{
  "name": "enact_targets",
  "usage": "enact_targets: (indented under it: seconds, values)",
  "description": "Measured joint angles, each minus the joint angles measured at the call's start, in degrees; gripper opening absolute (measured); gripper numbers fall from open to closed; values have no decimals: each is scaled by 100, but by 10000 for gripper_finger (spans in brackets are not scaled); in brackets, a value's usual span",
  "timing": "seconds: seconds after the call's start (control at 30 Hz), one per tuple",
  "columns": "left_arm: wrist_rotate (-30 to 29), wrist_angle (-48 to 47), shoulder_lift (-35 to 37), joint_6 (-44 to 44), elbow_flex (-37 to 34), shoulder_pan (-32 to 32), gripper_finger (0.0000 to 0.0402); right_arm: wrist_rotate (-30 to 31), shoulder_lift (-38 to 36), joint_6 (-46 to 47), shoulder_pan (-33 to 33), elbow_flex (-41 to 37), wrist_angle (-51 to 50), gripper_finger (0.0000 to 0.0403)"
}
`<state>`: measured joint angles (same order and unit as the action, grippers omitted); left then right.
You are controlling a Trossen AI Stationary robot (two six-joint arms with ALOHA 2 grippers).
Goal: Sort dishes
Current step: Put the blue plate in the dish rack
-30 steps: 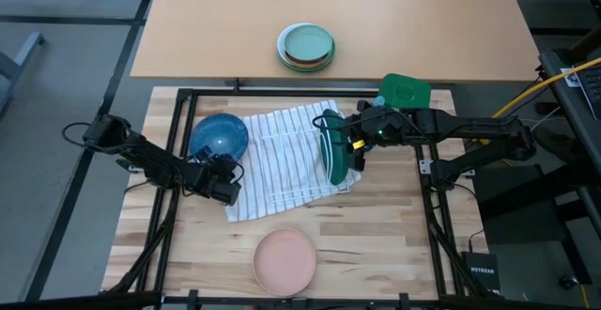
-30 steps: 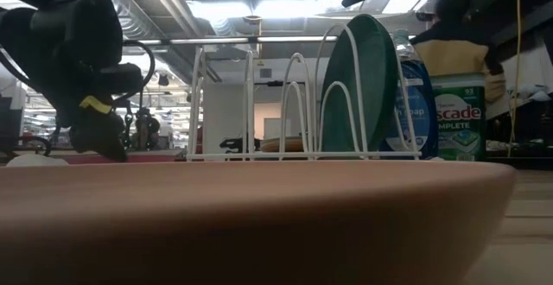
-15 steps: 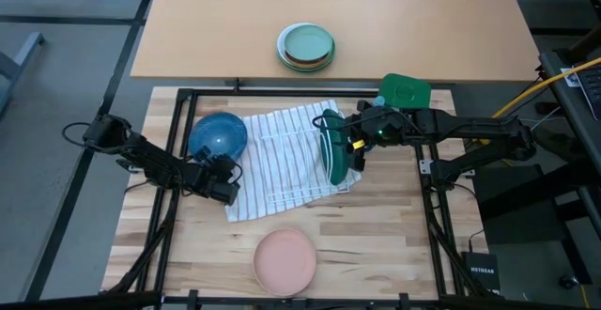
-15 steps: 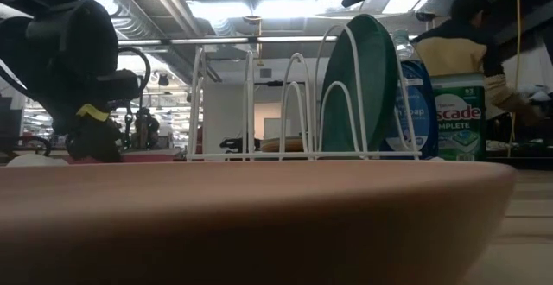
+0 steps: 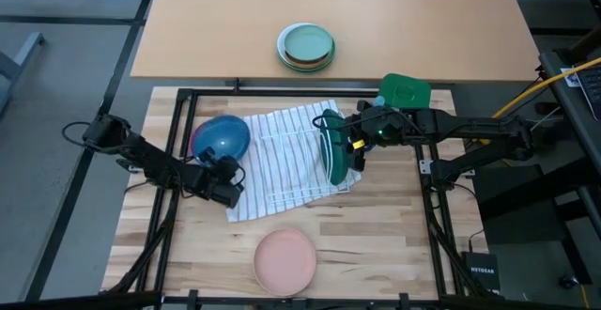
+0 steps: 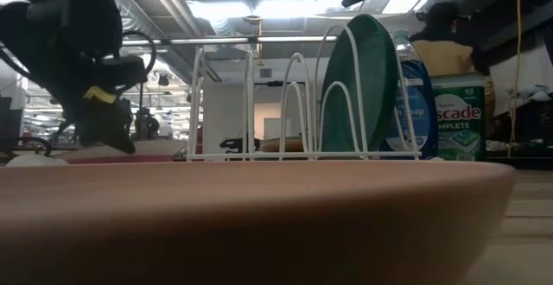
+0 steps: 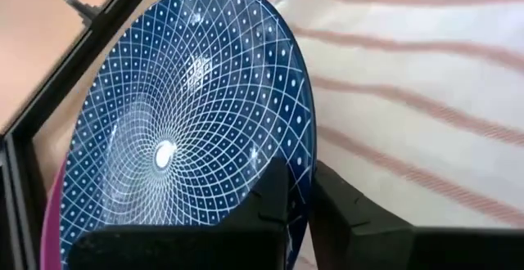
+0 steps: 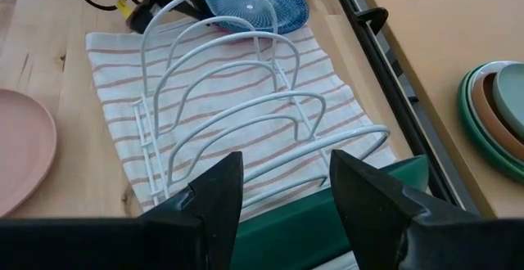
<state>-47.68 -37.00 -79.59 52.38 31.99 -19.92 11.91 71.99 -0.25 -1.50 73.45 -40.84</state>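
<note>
Pinching glossy lattice-patterned blue bowl (image 7: pixel 184 131) rim: left fingers (image 7: pixel 270 200).

Even, bright overhead light is seen; ceiling lamps (image 6: pixel 259 9) are blown out in glare; the nearest pink plate (image 6: pixel 259 224) is rendered blurred; shadows are kept soft.

white wire rack (image 8: pixel 237 114) on striped towel (image 5: pixel 282 160); mint plates (image 5: pixel 306 47) stacked beyond.

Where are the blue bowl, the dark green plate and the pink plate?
blue bowl (image 7: pixel 180 131), left wrist view, patterned inside.
dark green plate (image 6: pixel 363 86), low view, face standing in the rack.
pink plate (image 5: pixel 285 260), high view, centre.
</note>
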Motion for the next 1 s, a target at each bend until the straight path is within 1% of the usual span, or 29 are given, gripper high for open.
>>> enact_targets:
  seconds: [0.37,0.5,0.67,1.0]
  values:
    - [120,24,4,898,384,-290,12,-1,0,0,0,0,-2,186]
    - [116,38,159,1274,465,-302,11,1,0,-1,0,0,1,186]
    - [64,6,597,1363,476,-302,1,1,0,0,0,0,0,186]
    - [28,-184,1897,1089,478,-304,2,0,0,-1,0,0,-2,186]
